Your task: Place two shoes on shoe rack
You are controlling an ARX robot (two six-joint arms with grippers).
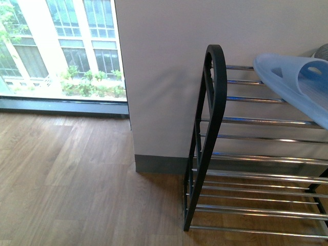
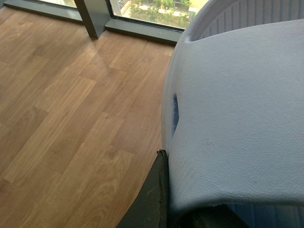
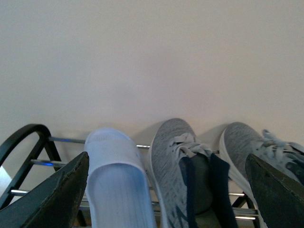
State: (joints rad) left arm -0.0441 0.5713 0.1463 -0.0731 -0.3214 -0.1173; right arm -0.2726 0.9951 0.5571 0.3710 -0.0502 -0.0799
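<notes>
— On the shoe rack (image 1: pixel 241 122), what sat there?
— One pale blue slide (image 3: pixel 116 178) beside two grey sneakers (image 3: pixel 187 173). The right gripper (image 3: pixel 166 192) was spread wide; the left gripper was shut, at the edge of another slide (image 2: pixel 237 118).

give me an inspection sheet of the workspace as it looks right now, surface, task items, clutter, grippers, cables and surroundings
Surface: wood-plank floor.
Job's things: shoe rack against the wall; on its top tier, one pale blue slide beside two grey sneakers. Another blue slide fills the left wrist view.
Clutter: nothing seen.
Grippers: right gripper open, empty, facing the top tier; left gripper fingers at the slide's edge, grasp unclear.
Cables: nothing seen.
Surroundings: white wall, window.
</notes>
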